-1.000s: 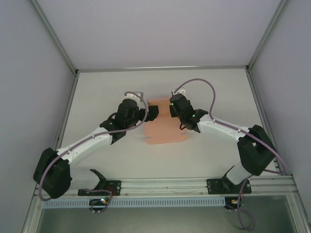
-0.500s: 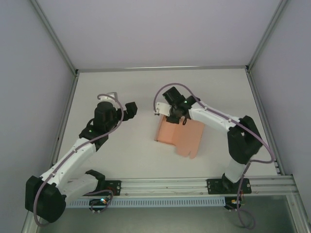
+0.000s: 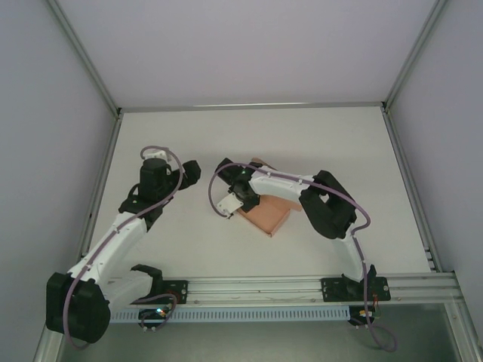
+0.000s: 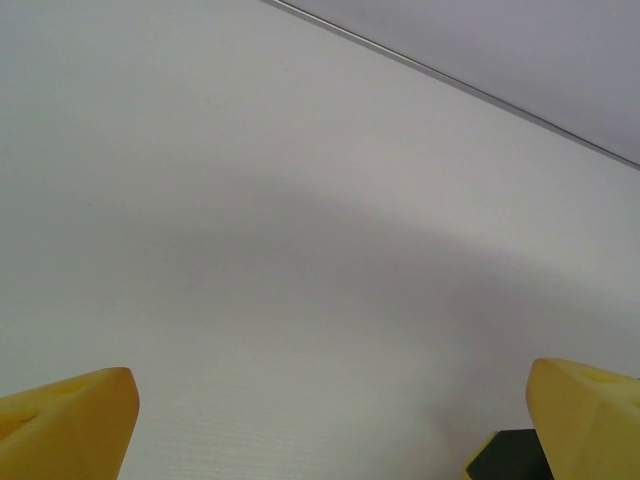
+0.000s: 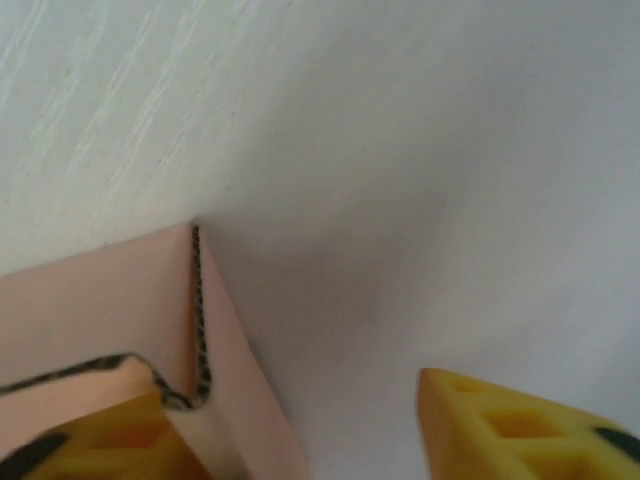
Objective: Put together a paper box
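Left pincer [image 3: 190, 172]: wide open and empty, hanging over bare tabletop [image 3: 339, 143] left of centre and well apart from the card. In the left wrist view its yellow fingertips [image 4: 70, 425] sit at the two bottom corners with nothing between them.

Paper box [image 3: 268, 217]: salmon-pink card lying on the tabletop near the middle, just right of the left pincer's reach. The right arm covers part of it. How far it is folded is hard to read from above.

Right pincer [image 3: 235, 197]: at the box's left edge, bent back toward centre. In the right wrist view the jaws are apart. One finger [image 5: 100, 440] is against a folded wall of the paper box [image 5: 90, 300], and the other finger [image 5: 520, 430] is well clear over the tabletop. So it is open, touching the card but not clamping it.

Handling, as a judgement:
- **Material:** the cut edge shows fine corrugation, so the card is thin, very light and stiff across the panels.
- **Behaviour:** it is likely springy at the creases, so flaps may pop back once let go. It will probably skate on the smooth tabletop when pushed and dent if squeezed hard.
- **Where to grip:** best hold is on a free edge or upright wall close to a crease, fingers on both faces, with a light pinch.
- **Second arm:** pin a flat panel with the other pincer so the box can't slide or rotate.
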You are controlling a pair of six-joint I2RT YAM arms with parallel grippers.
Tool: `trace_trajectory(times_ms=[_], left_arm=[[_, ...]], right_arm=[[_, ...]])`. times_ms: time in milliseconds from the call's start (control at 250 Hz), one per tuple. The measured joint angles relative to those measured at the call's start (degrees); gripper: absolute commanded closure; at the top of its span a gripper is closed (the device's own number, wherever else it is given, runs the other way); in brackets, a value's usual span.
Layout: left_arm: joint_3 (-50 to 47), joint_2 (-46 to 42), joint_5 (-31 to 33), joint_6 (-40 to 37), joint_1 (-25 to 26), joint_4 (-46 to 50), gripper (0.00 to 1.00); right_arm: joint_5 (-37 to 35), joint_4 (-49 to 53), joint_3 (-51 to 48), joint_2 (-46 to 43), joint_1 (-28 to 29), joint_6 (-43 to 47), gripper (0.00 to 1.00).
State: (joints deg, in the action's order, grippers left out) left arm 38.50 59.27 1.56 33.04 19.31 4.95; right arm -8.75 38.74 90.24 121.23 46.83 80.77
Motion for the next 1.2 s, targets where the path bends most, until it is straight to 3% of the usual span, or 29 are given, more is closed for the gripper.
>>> trace_trajectory(times_ms=[124,236,256,272,288,399,495,571,687,811,963,1134,1202], left_arm=[[-0.63,-0.42,-0.52,0.0,-0.74,0.52,0.0],[-1.03,-0.96,-1.4,0.0,-1.03,1.09,0.0],[-1.05,-1.03,-1.62,0.0,-1.03,1.11,0.0],[-1.05,-1.03,-1.84,0.0,-1.03,1.07,0.0],[-1.09,-1.03,-1.99,-0.02,-1.03,1.05,0.0],[-1.36,-0.68,-5.27,-0.46,-1.03,0.61,0.0],[-0.7,2.38,-10.75,-3.19,-0.96,-0.5,0.0],[2.75,8.22,-17.35,-7.23,-0.63,-0.02,0.0],[13.4,19.85,-27.08,-14.95,0.79,2.27,0.03],[23.08,29.94,-38.58,-24.15,1.84,3.08,0.06],[32.65,38.97,-52.15,-38.23,2.58,12.17,0.16],[48.94,48.17,-56.92,-55.69,4.55,30.49,0.2],[55.52,51.6,-56.85,-61.55,5.99,37.42,0.25]], right_arm=[[0.07,-0.81,-0.55,-2.14,-0.48,-1.68,0.36],[1.25,-3.69,-6.19,-10.78,-1.29,-6.56,0.28],[1.66,-4.79,-7.69,-12.98,-1.46,-7.72,0.23],[1.62,-5.79,-8.96,-15.08,-1.64,-9.73,0.05],[1.81,-6.82,-10.05,-16.63,-1.7,-10.45,0.0],[-0.39,-17.18,-18.47,-29.53,-2.62,-24.79,0.0],[-0.87,-22.16,-24.26,-38.69,-5.31,-42.99,0.01],[2.62,-21.79,-27.8,-44.37,-11.13,-56.65,0.0],[8.74,-17.88,-31.26,-49.18,-20.63,-70.23,0.0],[13.94,-11.19,-33.03,-53.29,-24.52,-77.07,0.0],[19.21,-4.15,-34.38,-56.3,-26.23,-80.98,0.11],[20.83,1.81,-35.39,-54.23,-28.55,-82.84,0.23],[21.27,2.8,-35.39,-53.59,-28.87,-82.84,0.33]])
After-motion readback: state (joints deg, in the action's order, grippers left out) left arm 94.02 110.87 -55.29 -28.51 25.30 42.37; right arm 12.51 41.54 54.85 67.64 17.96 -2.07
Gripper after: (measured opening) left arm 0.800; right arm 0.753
